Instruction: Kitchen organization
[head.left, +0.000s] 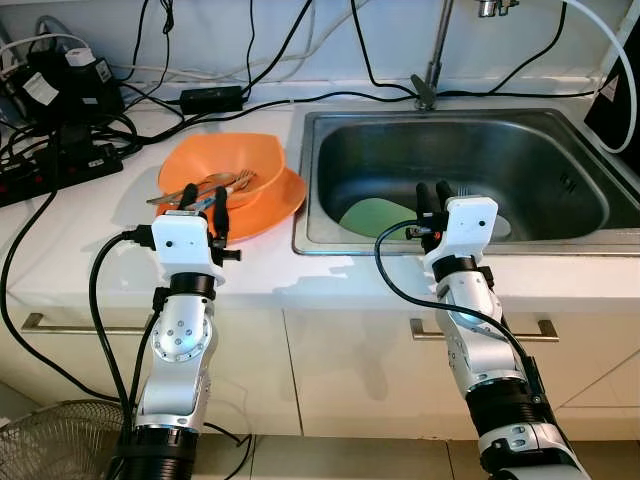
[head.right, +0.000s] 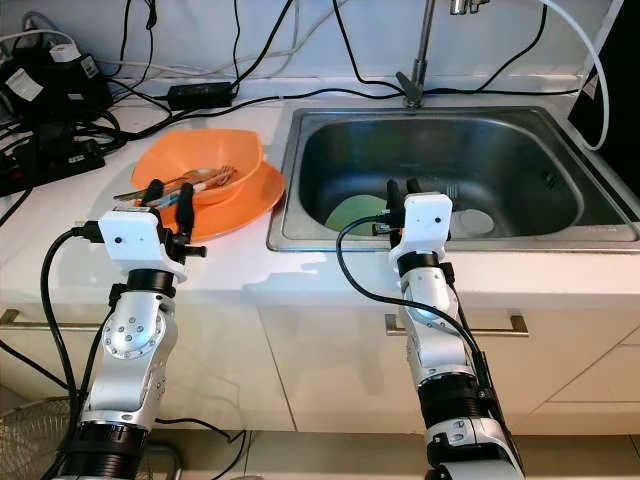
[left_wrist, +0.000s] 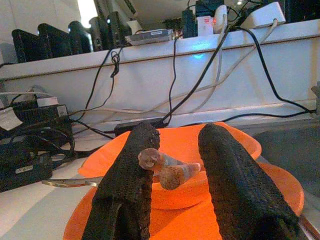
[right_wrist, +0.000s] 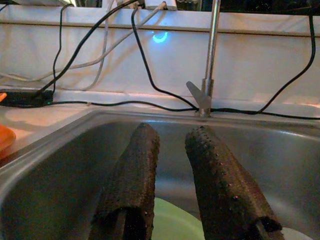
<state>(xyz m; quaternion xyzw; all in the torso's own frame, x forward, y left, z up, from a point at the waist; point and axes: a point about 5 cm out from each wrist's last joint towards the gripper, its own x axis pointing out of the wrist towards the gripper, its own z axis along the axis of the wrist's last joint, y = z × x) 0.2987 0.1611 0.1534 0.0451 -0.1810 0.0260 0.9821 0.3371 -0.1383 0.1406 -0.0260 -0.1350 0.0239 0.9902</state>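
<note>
Both grippers open and empty: left gripper (head.left: 204, 197) at the orange bowl (head.left: 222, 165) with cutlery (head.left: 215, 183), right gripper (head.left: 433, 194) over the sink (head.left: 560, 175)'s green plate (head.left: 372, 215); I'd grab cutlery next.

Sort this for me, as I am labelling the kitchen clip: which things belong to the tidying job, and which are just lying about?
Belonging to the job:
orange bowl
orange plate under it
cutlery lying in the bowl
green plate in the sink
left gripper, open at the plate's edge
right gripper, open over the sink

Just lying about:
power strip
black cables
tap
</note>
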